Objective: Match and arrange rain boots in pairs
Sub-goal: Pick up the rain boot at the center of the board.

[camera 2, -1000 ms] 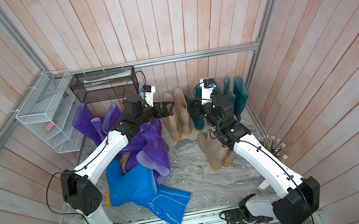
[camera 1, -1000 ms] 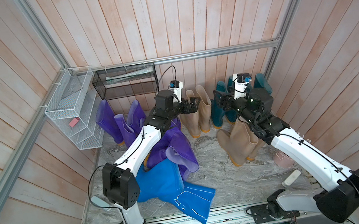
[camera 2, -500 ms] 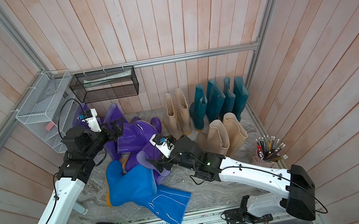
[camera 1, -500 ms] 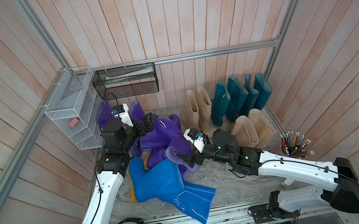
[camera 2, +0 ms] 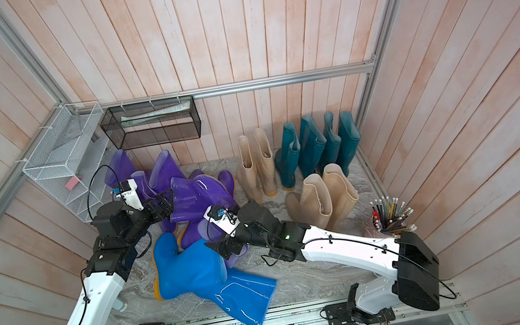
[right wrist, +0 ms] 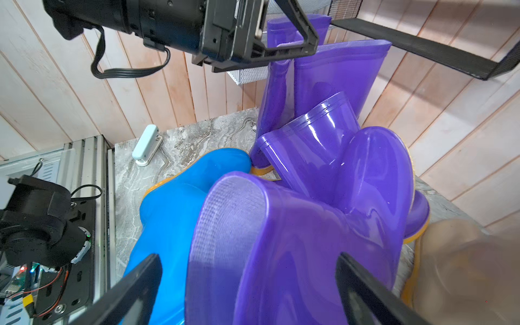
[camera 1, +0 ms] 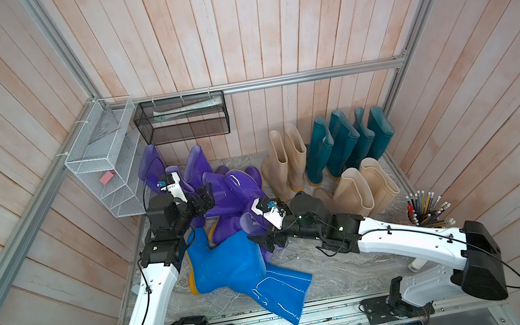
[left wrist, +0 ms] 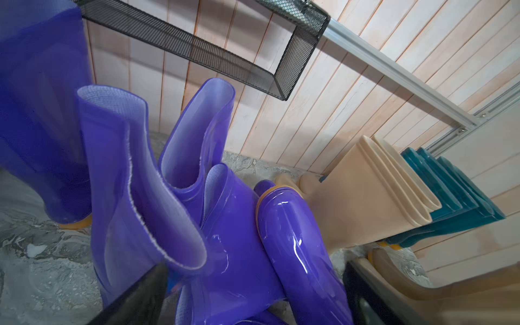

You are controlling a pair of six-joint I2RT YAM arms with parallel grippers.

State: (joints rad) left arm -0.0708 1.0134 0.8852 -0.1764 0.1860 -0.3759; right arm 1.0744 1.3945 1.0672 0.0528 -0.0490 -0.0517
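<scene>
Several purple rain boots (camera 1: 235, 192) lie tumbled at the back left, and bright blue boots (camera 1: 232, 266) lie flat in front of them. One beige pair (camera 1: 283, 163) and several teal boots (camera 1: 347, 142) stand along the back wall, with another beige pair (camera 1: 361, 186) upright in front of the teal. My left gripper (camera 1: 205, 196) is open at the top of the purple pile (left wrist: 239, 230). My right gripper (camera 1: 267, 240) is open, its fingers (right wrist: 135, 287) either side of a fallen purple boot's shaft mouth (right wrist: 281, 239), above the blue boot (right wrist: 174, 202).
A white wire basket (camera 1: 101, 174) and a black mesh shelf (camera 1: 181, 122) hang on the walls over the purple pile. A pencil cup (camera 1: 427, 211) stands at the right wall. A small white device (right wrist: 145, 147) lies at the floor's front left.
Both arms have drawn back from the back row to the purple pile. The beige pair still stands in front of the teal boots. The right jaws have widened.
</scene>
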